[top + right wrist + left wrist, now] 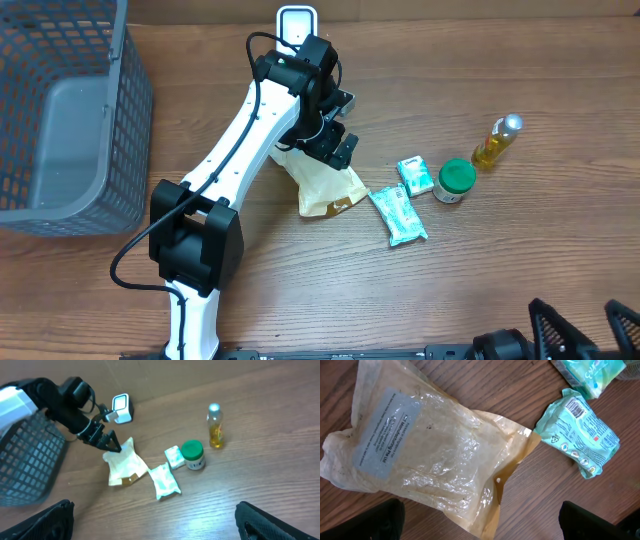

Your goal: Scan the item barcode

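Crinkled clear-and-tan pouch (430, 455) fills the left wrist view, flat on the wooden table (520, 260), its grey-blue label (385, 430) face up.

Left gripper (482, 527) hangs over the pouch, jaws spread wide, nothing gripped. From overhead the left arm covers the pouch's far end.

Just right of the pouch: teal wipes packet (398, 215), barcode (576, 407) showing on its upper face.

Further right: small teal packet (415, 175), then green-lidded jar (456, 181) touching or nearly touching it, then bottle of yellow liquid (497, 141) standing upright, apart.

Beyond the pouch, behind the arm: white scanner (297, 22).

Well left of the pouch: grey mesh basket (60, 110).

Right gripper (585, 325) released, empty, well apart at the near edge.
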Action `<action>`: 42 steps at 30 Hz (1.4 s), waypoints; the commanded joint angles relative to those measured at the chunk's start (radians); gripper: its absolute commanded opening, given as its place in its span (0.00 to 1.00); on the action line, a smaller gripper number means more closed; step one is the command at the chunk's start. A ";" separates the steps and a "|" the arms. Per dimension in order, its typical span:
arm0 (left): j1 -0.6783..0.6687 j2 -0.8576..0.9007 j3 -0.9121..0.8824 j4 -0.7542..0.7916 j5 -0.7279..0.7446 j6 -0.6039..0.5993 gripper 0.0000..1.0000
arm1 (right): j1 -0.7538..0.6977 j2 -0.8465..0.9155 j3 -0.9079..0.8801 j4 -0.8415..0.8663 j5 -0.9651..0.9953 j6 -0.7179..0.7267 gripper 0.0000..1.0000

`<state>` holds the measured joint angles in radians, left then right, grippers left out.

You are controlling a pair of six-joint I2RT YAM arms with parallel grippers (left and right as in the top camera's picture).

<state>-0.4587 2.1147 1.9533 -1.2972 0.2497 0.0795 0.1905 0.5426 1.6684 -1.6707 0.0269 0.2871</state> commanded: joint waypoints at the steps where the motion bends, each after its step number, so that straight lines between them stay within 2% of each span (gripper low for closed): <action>1: -0.005 -0.031 0.013 0.001 -0.002 -0.005 1.00 | -0.004 -0.069 -0.117 0.045 0.006 -0.008 1.00; 11: -0.006 -0.031 0.013 0.001 -0.002 -0.005 1.00 | -0.018 -0.355 -0.555 0.362 0.006 -0.008 1.00; 16: -0.006 -0.031 0.013 0.001 -0.002 -0.005 1.00 | -0.018 -0.456 -0.732 0.603 0.005 -0.008 1.00; 21: -0.006 -0.031 0.013 0.001 -0.002 -0.005 1.00 | -0.018 -0.536 -0.945 0.997 0.004 -0.008 1.00; 29: -0.006 -0.031 0.013 0.001 -0.002 -0.005 1.00 | -0.018 -0.539 -1.213 1.524 -0.016 -0.009 1.00; 35: -0.006 -0.031 0.013 0.001 -0.002 -0.005 1.00 | -0.018 -0.539 -1.448 1.989 -0.121 -0.212 1.00; 38: -0.006 -0.031 0.013 0.001 -0.002 -0.005 1.00 | -0.020 -0.539 -1.546 2.086 -0.130 -0.240 1.00; 42: -0.006 -0.031 0.013 0.001 -0.002 -0.005 1.00 | -0.024 -0.539 -1.633 2.084 -0.125 -0.240 1.00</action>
<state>-0.4587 2.1147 1.9533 -1.2968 0.2497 0.0795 0.1761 0.0128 0.0917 0.4072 -0.0826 0.0879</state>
